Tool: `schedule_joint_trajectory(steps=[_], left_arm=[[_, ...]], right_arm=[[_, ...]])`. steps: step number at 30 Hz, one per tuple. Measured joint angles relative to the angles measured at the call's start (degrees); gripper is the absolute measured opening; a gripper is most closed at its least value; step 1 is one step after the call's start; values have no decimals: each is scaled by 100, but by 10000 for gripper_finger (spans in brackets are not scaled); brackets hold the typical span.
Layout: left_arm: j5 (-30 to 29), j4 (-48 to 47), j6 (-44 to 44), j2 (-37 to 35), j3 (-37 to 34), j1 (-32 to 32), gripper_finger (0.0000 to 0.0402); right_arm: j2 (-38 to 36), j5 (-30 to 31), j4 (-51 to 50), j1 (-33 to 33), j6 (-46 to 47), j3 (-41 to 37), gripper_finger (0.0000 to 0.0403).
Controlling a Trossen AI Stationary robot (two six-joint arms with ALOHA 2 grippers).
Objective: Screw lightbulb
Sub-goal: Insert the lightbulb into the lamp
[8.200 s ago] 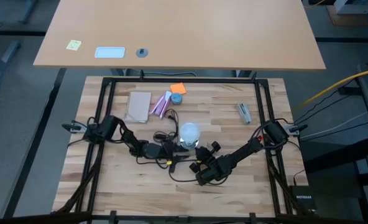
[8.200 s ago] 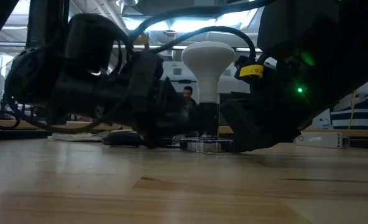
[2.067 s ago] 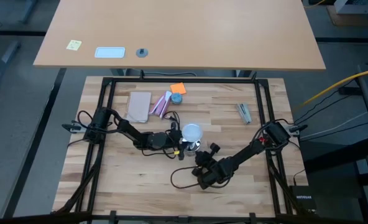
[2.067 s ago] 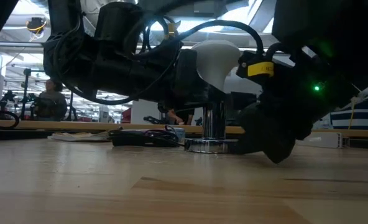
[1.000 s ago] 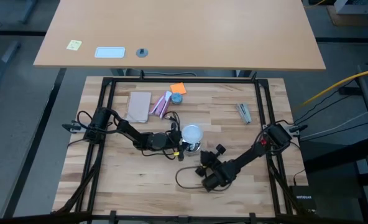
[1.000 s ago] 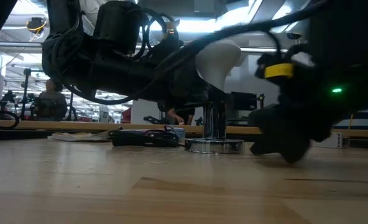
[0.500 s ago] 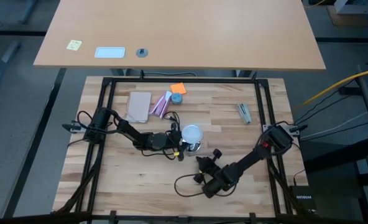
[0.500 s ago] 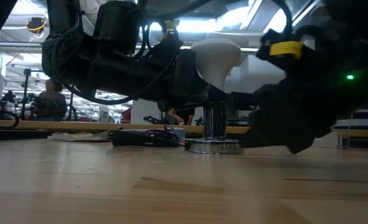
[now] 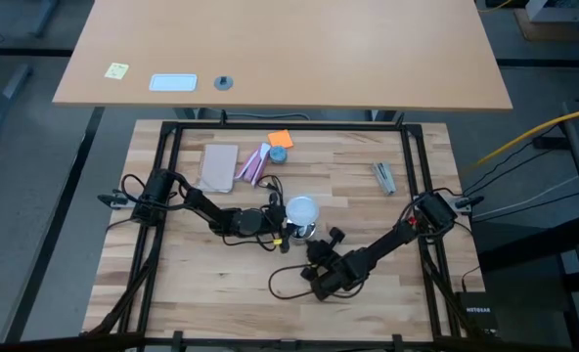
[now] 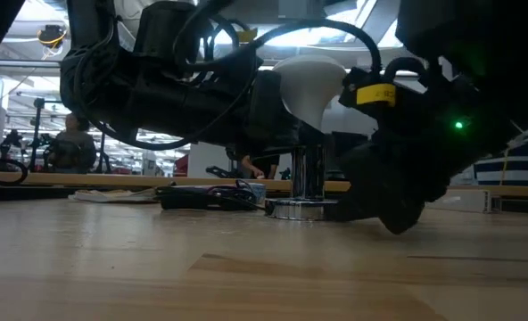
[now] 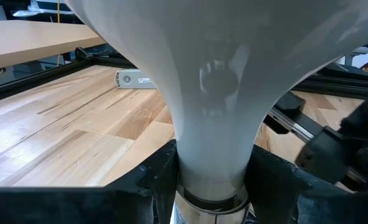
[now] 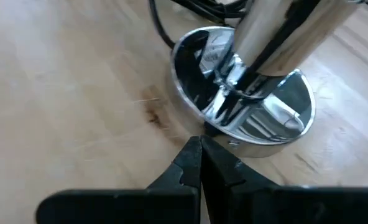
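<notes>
Both grippers crowd the lightbulb (image 9: 300, 208) — left gripper (image 9: 282, 227) beside, right gripper (image 9: 317, 252) near — the table's (image 9: 211, 279) front lies open.

lightbulb (image 11: 212, 99): smooth frosted white, slight sheen | socket base (image 12: 246, 112): mirror-polished metal | table (image 9: 368, 210): matt pale wood planks

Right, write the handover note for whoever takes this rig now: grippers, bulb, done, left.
Left gripper: part open around the lightbulb at its neck.
Right gripper: shut, empty, tips at the rim of the socket base.
Bulb stands upright on the chrome socket stem, mid-table.
Done: bulb seated in the socket.
Left: whether it is fully threaded cannot be seen; probably keep turning, then release.
</notes>
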Motion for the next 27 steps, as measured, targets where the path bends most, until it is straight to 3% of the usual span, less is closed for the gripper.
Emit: schedule_joint_trajectory(steps=[12,23,27], left_arm=[[-13,-2,4,0,-2,-22,155],[2,-1,1,0,-4,-33,155],[1,-2,-12,0,-4,-33,155]], right_arm=[[-2,220,-369,3,358,3,5],[-11,507,-1287,-44,1403,-3,5],[-11,332,-1249,-137,1410,-3,5]])
